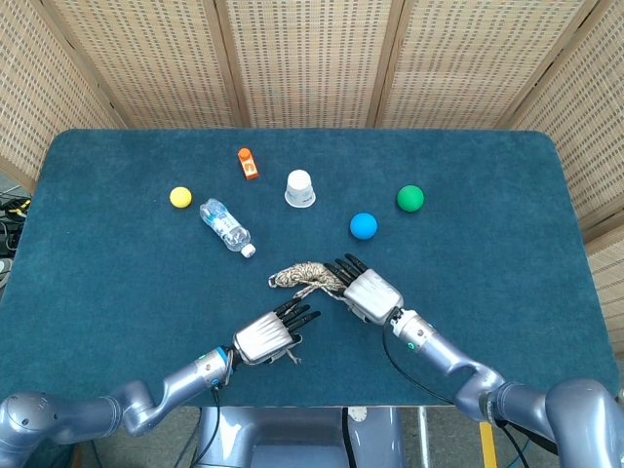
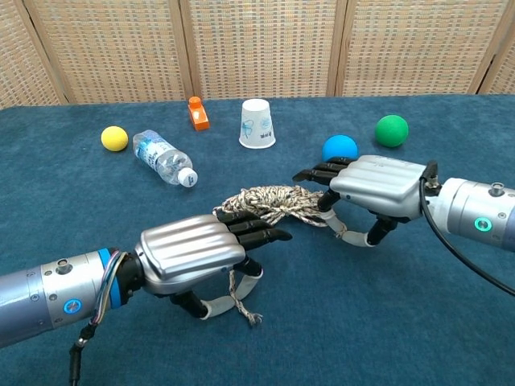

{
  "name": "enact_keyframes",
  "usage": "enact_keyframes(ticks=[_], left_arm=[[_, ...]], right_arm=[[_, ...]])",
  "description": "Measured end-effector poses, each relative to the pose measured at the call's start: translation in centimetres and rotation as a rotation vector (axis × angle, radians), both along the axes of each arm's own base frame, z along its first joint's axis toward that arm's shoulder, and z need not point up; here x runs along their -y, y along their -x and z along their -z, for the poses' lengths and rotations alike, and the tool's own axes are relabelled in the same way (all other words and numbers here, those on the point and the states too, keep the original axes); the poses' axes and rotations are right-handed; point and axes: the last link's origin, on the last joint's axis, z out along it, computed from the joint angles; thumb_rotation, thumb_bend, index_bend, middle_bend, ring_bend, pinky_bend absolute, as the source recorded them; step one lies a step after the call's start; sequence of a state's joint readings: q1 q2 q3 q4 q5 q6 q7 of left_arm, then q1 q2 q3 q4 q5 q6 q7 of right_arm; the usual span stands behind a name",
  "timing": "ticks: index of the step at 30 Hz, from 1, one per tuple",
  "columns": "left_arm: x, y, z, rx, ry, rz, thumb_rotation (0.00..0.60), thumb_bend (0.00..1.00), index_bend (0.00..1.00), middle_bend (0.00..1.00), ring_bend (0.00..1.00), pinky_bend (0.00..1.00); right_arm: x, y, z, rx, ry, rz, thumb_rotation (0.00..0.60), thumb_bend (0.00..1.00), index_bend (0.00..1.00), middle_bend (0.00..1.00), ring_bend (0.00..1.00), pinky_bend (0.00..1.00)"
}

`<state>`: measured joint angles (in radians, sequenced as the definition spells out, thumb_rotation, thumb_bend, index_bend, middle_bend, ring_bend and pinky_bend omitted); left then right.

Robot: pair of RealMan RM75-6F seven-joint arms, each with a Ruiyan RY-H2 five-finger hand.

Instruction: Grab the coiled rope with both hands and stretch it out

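The coiled rope (image 1: pixel 300 275) (image 2: pixel 269 201), beige with dark flecks, lies in a loose heap on the blue table near its front middle. My left hand (image 1: pixel 265 337) (image 2: pixel 193 253) is just in front of the coil, palm down. One rope end runs under it, pinched between thumb and fingers, and the frayed tip (image 2: pixel 252 317) trails out below. My right hand (image 1: pixel 369 292) (image 2: pixel 374 185) sits at the coil's right side with its fingers reaching over the heap. It pinches a strand (image 2: pixel 334 223) between its thumb and a bent finger.
Behind the coil stand a white paper cup (image 1: pixel 300 188), a blue ball (image 1: pixel 364 225) and a green ball (image 1: pixel 410 198). A plastic bottle (image 1: pixel 225 225) lies on its side at the left, with a yellow ball (image 1: pixel 180 197) and a small orange object (image 1: pixel 248 162) beyond it.
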<state>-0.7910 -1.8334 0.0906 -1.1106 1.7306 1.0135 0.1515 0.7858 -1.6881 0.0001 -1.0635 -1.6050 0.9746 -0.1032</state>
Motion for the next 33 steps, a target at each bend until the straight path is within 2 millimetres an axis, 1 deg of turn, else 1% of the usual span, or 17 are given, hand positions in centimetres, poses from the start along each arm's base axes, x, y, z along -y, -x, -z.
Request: enact_keyframes(ticks=[9,14,17,23,28,33], left_arm=[[-0.5,0.5,-2.0,0.007,-0.032,0.0,0.6,0.44,0.72,0.0,0.0,0.0],[-1.0,1.4,-3.2,0.009,-0.058,-0.011,0.6,0.44,0.72,0.0,0.0,0.0],[-1.4,2.2,-4.3,0.015,-0.082,-0.026,0.6,0.44,0.72,0.0,0.0,0.0],[-3.0,4.9,-7.6,0.01,-0.157,-0.076,0.6,0.44,0.72,0.0,0.0,0.0],[-4.5,7.7,-10.5,0.001,-0.225,-0.141,0.6,0.44,0.72,0.0,0.0,0.0],[-5.4,10.2,-12.5,-0.005,-0.276,-0.188,0.6,0.44,0.73,0.0,0.0,0.0]], right_arm=[[0.1,0.1,-0.6,0.0,0.014,0.003,0.6,0.44,0.65,0.01,0.0,0.0],[0.1,0.2,-1.0,-0.005,0.025,0.004,0.6,0.44,0.65,0.01,0.0,0.0],[0.2,0.3,-1.3,-0.009,0.037,0.005,0.6,0.44,0.66,0.01,0.0,0.0],[0.6,0.6,-2.1,-0.015,0.066,0.012,0.6,0.44,0.66,0.01,0.0,0.0],[0.9,1.0,-3.0,-0.029,0.093,0.013,0.6,0.44,0.66,0.01,0.0,0.0],[1.2,1.6,-4.0,-0.058,0.123,0.019,0.6,0.44,0.66,0.01,0.0,0.0]])
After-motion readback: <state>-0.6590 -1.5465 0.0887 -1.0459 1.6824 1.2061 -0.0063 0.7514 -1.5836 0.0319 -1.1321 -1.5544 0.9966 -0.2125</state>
